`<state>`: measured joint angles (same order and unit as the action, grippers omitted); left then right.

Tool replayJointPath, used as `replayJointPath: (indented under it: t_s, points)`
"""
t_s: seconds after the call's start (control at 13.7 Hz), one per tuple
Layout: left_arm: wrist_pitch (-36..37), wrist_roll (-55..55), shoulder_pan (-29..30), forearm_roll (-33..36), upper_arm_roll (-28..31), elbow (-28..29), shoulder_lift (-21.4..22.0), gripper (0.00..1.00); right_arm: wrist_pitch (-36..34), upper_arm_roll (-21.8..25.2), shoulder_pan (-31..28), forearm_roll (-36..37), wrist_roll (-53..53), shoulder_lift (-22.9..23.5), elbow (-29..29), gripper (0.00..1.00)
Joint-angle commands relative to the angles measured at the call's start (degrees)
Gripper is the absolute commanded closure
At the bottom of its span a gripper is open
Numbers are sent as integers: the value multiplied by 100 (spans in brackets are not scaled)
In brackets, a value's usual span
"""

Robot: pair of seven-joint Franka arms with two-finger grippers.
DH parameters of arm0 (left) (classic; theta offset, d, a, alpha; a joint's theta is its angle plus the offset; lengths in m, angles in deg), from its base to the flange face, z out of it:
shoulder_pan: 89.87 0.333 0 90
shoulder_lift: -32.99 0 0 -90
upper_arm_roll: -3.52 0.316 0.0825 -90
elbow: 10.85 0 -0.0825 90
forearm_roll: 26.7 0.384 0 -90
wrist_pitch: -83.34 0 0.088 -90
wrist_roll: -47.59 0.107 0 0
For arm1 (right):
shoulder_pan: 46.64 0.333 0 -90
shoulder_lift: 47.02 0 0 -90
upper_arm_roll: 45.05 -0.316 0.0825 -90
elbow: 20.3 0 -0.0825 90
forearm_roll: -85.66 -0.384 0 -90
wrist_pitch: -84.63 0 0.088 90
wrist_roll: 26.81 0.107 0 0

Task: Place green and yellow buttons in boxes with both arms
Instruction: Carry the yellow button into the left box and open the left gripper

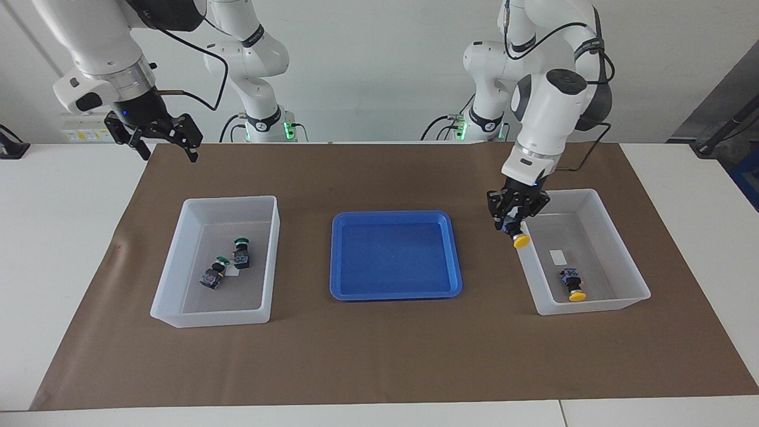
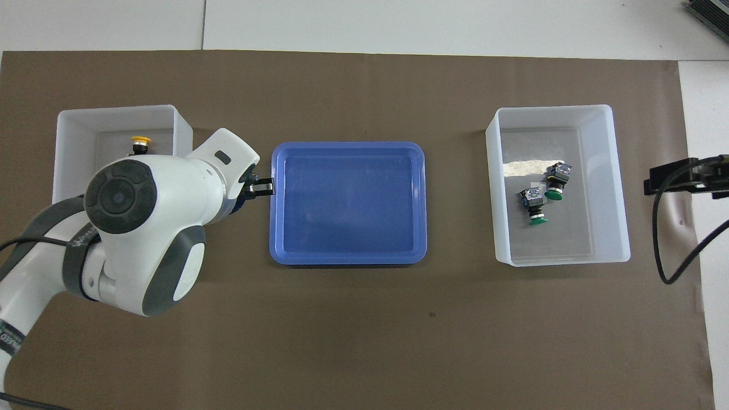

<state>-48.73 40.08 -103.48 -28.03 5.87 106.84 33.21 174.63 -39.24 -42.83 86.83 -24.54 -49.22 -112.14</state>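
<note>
Now one box [image 1: 178, 284] holds two green buttons [image 1: 228, 264]; the other box [image 1: 622, 255] holds one yellow button [image 1: 573, 283].

A white bench [image 1: 53, 237] carries a wide brown paper sheet [image 1: 379, 356] that covers most of its top. A seam splits the bench top near its edge farthest from the robots. A plain pale wall [image 1: 379, 65] rises past the bench, evenly lit.

My white table [image 1: 59, 249] carries a brown mat [image 1: 379, 356]; on the mat sit two translucent boxes [image 1: 172, 279] [image 1: 622, 261] with a blue tray [image 1: 396, 290], seemingly empty, between them.
</note>
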Motion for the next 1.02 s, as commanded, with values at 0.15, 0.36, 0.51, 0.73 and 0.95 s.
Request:
replayJointPath:
  t_s: [0.15, 0.36, 0.51, 0.73, 0.95]
  points:
    - [-265, 1014, 885, 63, -68, 359, -83, 100, 61, -80, -55, -20, 54, -184, -194, 0]
    - [-442, 1234, 1150, 63, -68, 475, -179, 100, 61, -81, -55, -20, 54, -184, -194, 0]
    - [-468, 1304, 1229, 63, -77, 475, -354, 100, 61, -81, -55, -20, 54, -175, -194, 0]
    - [-600, 1795, 1378, 36, -86, 457, -750, 100, 61, -81, -55, -20, 54, -184, -194, 0]
    - [-609, 2105, 1423, 19, -77, 483, -987, 100, 61, -81, -55, -20, 54, -184, -194, 0]
